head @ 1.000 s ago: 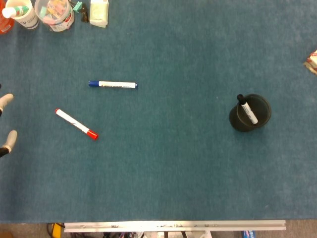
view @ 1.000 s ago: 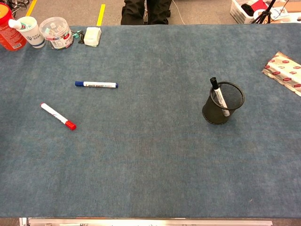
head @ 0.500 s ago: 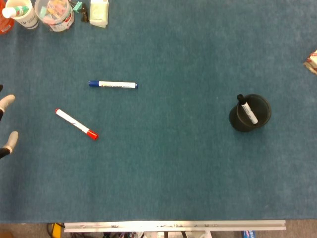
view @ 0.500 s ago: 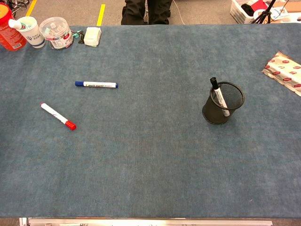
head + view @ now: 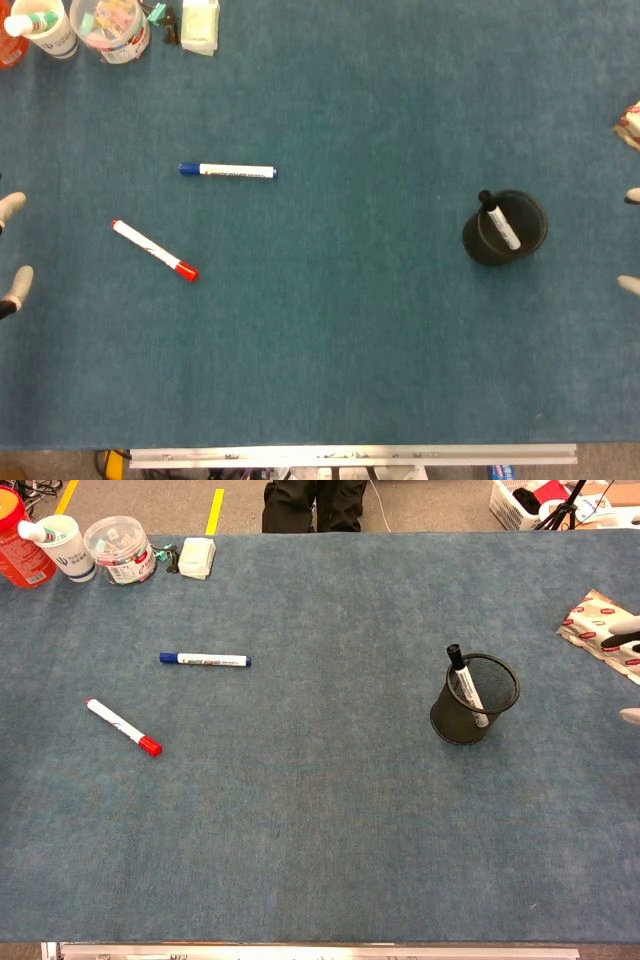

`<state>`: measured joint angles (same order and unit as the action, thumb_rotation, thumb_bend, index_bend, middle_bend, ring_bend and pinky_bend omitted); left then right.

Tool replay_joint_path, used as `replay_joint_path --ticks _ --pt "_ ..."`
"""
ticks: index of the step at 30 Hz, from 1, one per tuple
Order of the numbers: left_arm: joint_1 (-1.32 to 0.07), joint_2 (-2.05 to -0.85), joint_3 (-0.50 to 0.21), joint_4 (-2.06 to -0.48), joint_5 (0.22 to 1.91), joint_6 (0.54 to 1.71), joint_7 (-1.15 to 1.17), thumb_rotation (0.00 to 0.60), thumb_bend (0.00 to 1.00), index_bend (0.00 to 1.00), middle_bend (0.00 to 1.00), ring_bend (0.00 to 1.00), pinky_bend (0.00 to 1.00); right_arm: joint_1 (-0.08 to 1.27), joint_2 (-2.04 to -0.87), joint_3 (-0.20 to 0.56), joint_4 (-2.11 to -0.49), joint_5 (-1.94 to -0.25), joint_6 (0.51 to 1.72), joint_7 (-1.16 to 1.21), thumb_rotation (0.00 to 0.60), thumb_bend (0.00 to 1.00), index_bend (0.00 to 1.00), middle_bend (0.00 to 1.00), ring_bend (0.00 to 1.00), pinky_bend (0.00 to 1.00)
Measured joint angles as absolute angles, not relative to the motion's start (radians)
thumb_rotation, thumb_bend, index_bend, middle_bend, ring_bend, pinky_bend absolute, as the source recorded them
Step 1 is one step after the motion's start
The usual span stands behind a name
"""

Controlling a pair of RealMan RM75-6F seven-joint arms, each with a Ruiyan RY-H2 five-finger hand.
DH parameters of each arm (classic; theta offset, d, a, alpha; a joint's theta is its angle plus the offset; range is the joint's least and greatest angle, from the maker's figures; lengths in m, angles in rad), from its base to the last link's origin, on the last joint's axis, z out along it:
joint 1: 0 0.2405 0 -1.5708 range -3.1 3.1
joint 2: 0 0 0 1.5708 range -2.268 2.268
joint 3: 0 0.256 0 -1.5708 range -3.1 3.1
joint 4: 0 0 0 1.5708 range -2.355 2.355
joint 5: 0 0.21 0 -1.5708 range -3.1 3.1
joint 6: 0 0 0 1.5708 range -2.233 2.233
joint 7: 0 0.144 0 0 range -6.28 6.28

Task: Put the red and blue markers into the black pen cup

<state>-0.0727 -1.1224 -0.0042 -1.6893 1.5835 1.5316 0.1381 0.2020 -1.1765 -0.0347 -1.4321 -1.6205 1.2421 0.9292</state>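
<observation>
The blue marker (image 5: 228,171) (image 5: 205,660) lies flat at left of centre. Below and left of it the red marker (image 5: 154,250) (image 5: 123,726) lies slanted, red cap toward the front. The black mesh pen cup (image 5: 478,245) (image 5: 452,720) stands upright at right with a black-capped marker (image 5: 500,222) (image 5: 465,683) leaning in it. Only spread fingertips of my left hand (image 5: 8,208) show at the left edge, well left of the red marker, holding nothing. Spread fingertips of my right hand (image 5: 630,285) (image 5: 622,630) peek in at the right edge, right of the cup, holding nothing.
At the far left corner stand an orange bottle (image 5: 20,540), a white bottle (image 5: 65,545), a clear tub (image 5: 118,548) and a white block (image 5: 196,556). A snack packet (image 5: 598,622) lies at the far right. A metal rail (image 5: 350,456) marks the table's front edge.
My right hand's fingertips have come into view at the right edge. My left hand's fingertips have stayed in place at the left edge. Markers and cup have not moved.
</observation>
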Motion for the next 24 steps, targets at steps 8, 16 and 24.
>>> replay_joint_path --ticks 8,16,24 --pt "-0.072 -1.121 -0.004 -1.69 1.58 1.529 0.138 0.6 0.31 0.19 0.09 0.04 0.03 0.24 -1.285 -0.044 -1.312 -1.629 1.211 1.024 0.6 0.0 0.28 0.29 0.12 0.12" --pt "-0.074 -1.116 -0.011 -1.688 1.576 1.528 0.13 0.6 0.31 0.19 0.09 0.04 0.03 0.272 -1.404 -0.04 -1.181 -1.627 1.194 1.018 0.6 0.0 0.28 0.29 0.12 0.12" --pt "-0.075 -1.108 -0.012 -1.691 1.575 1.527 0.12 0.6 0.31 0.19 0.09 0.04 0.03 0.302 -1.515 -0.023 -1.058 -1.616 1.19 0.985 0.6 0.0 0.28 0.29 0.12 0.12"
